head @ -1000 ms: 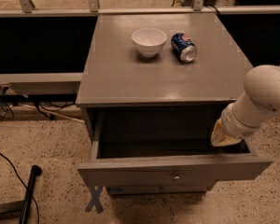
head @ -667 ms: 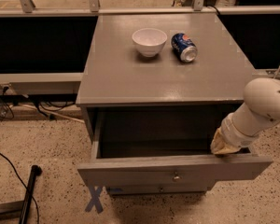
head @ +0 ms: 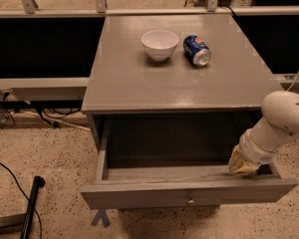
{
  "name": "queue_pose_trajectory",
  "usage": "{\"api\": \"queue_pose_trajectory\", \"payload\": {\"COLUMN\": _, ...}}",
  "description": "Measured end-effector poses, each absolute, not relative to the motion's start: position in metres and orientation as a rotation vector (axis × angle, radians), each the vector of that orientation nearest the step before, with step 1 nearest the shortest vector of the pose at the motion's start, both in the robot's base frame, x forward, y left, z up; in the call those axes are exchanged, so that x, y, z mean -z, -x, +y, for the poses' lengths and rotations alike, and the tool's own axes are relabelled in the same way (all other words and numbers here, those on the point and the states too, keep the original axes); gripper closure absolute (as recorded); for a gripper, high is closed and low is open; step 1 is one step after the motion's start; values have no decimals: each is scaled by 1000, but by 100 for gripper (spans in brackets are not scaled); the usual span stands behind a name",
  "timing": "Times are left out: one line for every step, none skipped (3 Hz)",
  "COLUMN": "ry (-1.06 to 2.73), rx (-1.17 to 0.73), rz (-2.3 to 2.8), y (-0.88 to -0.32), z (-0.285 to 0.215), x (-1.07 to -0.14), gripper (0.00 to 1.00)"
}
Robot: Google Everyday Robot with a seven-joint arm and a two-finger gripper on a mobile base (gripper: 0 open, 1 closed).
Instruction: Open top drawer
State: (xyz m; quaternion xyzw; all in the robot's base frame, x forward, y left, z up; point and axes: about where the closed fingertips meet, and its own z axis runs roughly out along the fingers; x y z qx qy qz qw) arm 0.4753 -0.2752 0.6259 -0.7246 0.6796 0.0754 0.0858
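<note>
The top drawer (head: 189, 192) of the gray cabinet is pulled well out, and its dark inside shows with nothing visible in it. Its gray front carries one small round metal knob (head: 190, 201) at centre. My gripper (head: 240, 166) sits at the drawer's right end, just behind the front panel, at the end of my white arm (head: 281, 119), which comes in from the right. Its yellowish tip rests at the drawer's inner front edge.
A white bowl (head: 160, 44) and a blue soda can (head: 197, 50) lying on its side sit on the cabinet top (head: 139, 83). A black pole (head: 31, 205) and cables lie on the speckled floor at left. A blue tape mark (head: 100, 217) is on the floor below the drawer.
My arm has shifted right and down along the drawer's right end. The drawer is pulled further out than before.
</note>
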Motion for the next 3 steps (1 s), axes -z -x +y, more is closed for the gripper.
{"api": "queue_pose_trajectory", "payload": {"ry": 2173, "rx": -277, "rz": 1987, "y": -461, "z": -275, "x": -642, "gripper": 100}}
{"api": "queue_pose_trajectory", "payload": {"ry": 2193, "rx": -343, "rz": 1954, "y": -434, "z": -265, "x": -660, "gripper": 100}}
{"api": "queue_pose_trajectory", "payload": {"ry": 2224, "rx": -415, "rz": 1945, "y": -407, "z": -253, "x": -668, "gripper": 100}}
